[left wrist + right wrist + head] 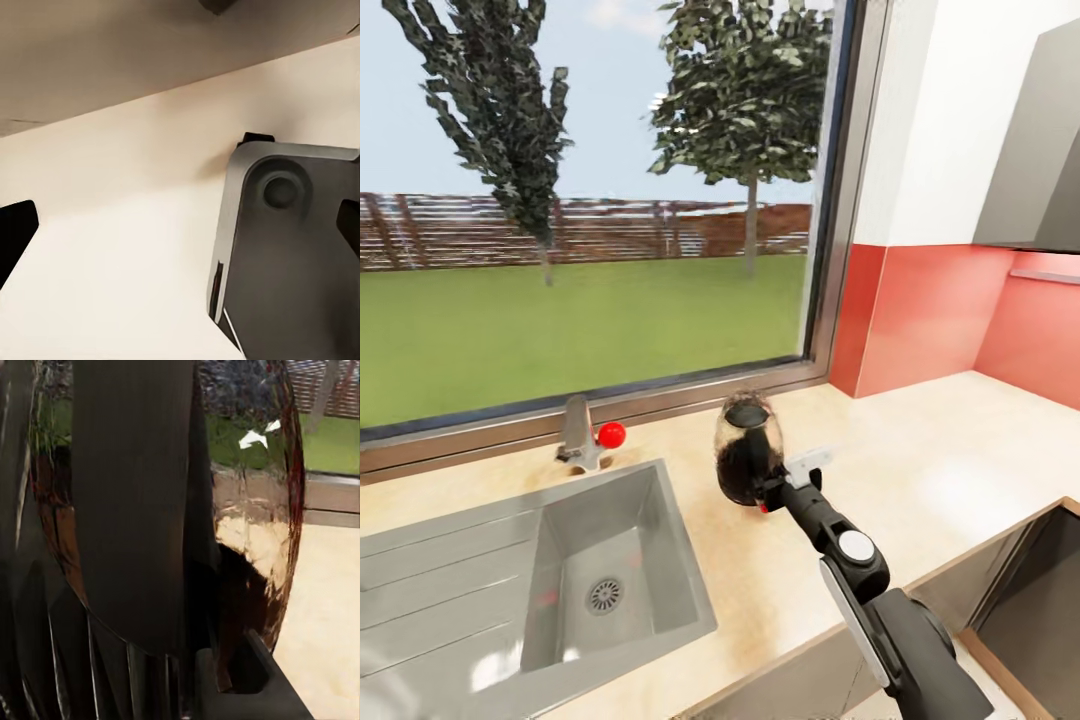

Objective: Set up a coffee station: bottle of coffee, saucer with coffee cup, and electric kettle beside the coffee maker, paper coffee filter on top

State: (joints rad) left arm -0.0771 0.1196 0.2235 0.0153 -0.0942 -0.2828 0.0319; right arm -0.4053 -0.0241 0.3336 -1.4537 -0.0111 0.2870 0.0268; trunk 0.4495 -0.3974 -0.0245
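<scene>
A large window (590, 200) is running behind the beige tabletop (920, 450), with a red backsplash (930, 320) standing at the corner to its right. A grey sink (610, 570) is sitting recessed in the tabletop, its faucet (578, 435) with a red knob (611, 434) standing at the rear rim. The right arm (860, 570) is reaching forward over the tabletop. The electric kettle (748, 450), glassy and dark, is being held upright above the tabletop just right of the sink. The right gripper (775, 488) is clamping around the kettle's handle side. The left gripper (180, 232) is hanging wide apart, holding nothing, over a pale surface and a grey robot part (292, 247).
</scene>
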